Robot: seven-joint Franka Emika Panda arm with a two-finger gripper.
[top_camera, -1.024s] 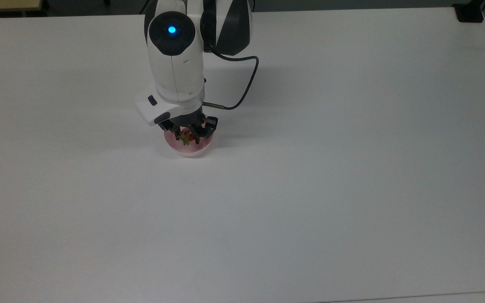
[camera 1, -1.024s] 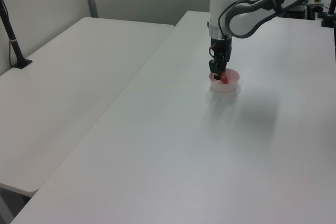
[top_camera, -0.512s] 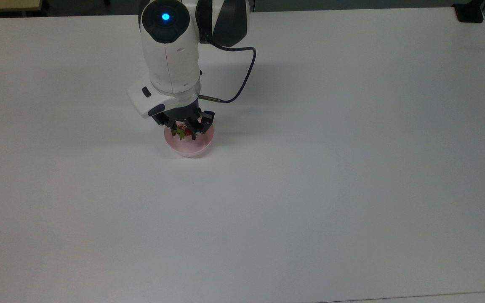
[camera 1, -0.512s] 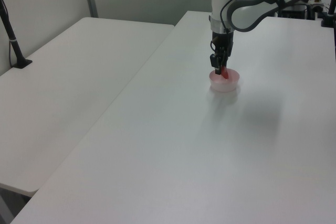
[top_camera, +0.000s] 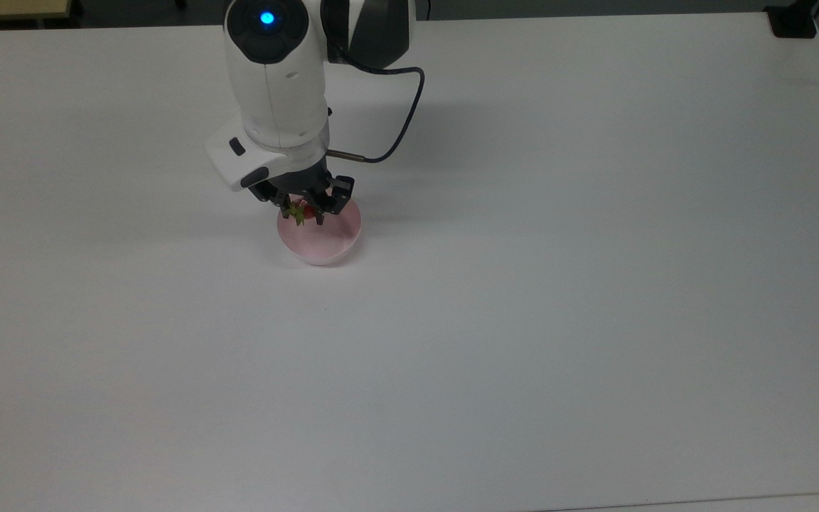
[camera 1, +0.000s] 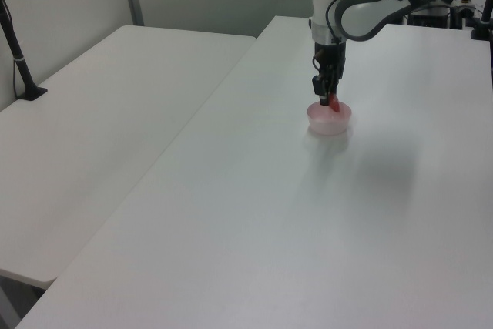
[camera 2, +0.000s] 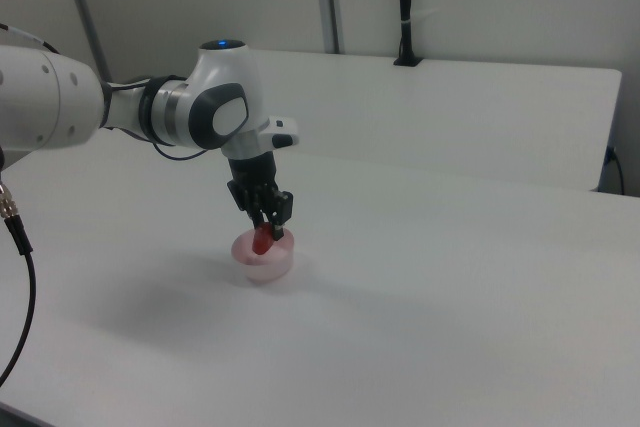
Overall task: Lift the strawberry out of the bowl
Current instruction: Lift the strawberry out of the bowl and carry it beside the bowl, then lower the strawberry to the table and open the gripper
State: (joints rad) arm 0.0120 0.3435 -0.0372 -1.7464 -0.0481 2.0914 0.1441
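Note:
A small pale pink bowl point(top_camera: 325, 244) point(camera 1: 330, 121) point(camera 2: 263, 261) sits on the white table. My gripper point(top_camera: 303, 212) point(camera 1: 330, 101) point(camera 2: 264, 236) hangs just over the bowl's rim, shut on the strawberry point(top_camera: 301, 211) point(camera 1: 333, 102) point(camera 2: 262, 240). The red fruit hangs between the black fingers, its green leaves showing in the top view. It is lifted clear of the bowl's floor, level with or slightly above the rim.
The white table point(top_camera: 523, 284) spreads wide on all sides of the bowl. A second white table point(camera 1: 100, 113) adjoins it at the left view's left, with a black post point(camera 1: 19, 59) clamped on it. A dark cable point(top_camera: 402, 121) loops from the arm's wrist.
The gripper has risen out of the bowl with the strawberry held in it, drifting slightly toward the top view's upper left. The bowl stayed in place.

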